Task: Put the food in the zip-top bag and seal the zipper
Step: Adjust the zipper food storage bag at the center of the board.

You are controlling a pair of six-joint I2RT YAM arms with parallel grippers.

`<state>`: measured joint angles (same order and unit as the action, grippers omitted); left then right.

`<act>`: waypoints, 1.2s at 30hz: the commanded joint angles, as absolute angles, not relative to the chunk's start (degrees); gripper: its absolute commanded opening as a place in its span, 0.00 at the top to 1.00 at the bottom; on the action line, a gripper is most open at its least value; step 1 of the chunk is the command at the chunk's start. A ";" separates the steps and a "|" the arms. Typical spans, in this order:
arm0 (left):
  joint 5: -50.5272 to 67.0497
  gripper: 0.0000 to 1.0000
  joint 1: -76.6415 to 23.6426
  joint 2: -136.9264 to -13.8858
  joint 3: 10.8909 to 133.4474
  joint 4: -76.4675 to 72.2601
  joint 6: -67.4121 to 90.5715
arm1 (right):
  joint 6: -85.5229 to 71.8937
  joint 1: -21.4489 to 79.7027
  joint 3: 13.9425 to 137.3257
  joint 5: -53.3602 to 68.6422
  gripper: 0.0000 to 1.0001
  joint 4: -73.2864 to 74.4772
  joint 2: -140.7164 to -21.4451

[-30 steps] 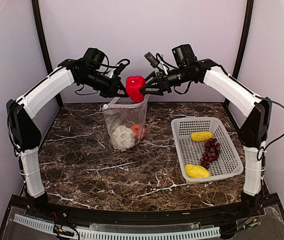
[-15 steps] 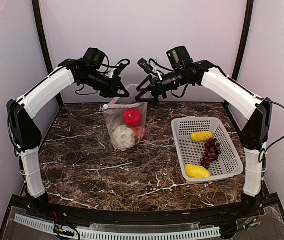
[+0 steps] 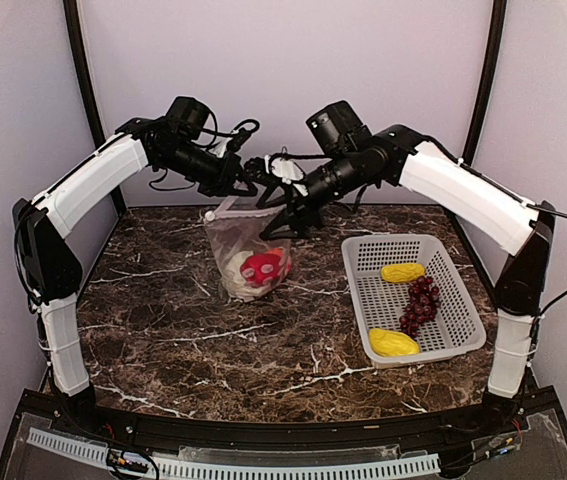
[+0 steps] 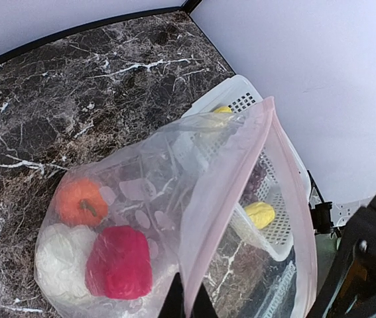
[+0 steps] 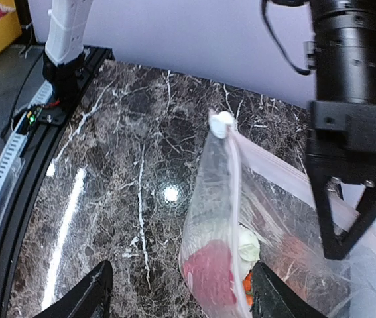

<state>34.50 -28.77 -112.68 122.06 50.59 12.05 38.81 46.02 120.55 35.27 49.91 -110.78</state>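
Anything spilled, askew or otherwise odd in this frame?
Nothing stands out. The zip-top bag is held up by its mouth edge in the left gripper, with the red pepper, cauliflower and pumpkin inside. The two yellow pieces and the grape bunch lie in the white basket.

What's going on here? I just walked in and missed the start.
The left gripper is shut on the zipper of the zip-top bag, holding its mouth up and open. The right gripper hangs open over it, holding nothing. The red pepper, cauliflower and pumpkin lie inside the bag. Two yellow pieces and the grape bunch lie in the white basket, not yet bagged.
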 commanded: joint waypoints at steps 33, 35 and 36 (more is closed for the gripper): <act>31.28 0.99 -29.09 -108.45 127.63 56.21 6.99 | 45.70 54.22 127.24 16.82 1.00 49.58 -107.84; 31.01 0.99 -29.09 -108.50 126.26 56.10 7.02 | 46.35 54.70 124.85 15.99 0.99 49.49 -107.42; 31.02 0.99 -29.09 -108.49 125.84 56.04 7.12 | 46.56 54.75 123.76 15.31 0.98 49.24 -107.33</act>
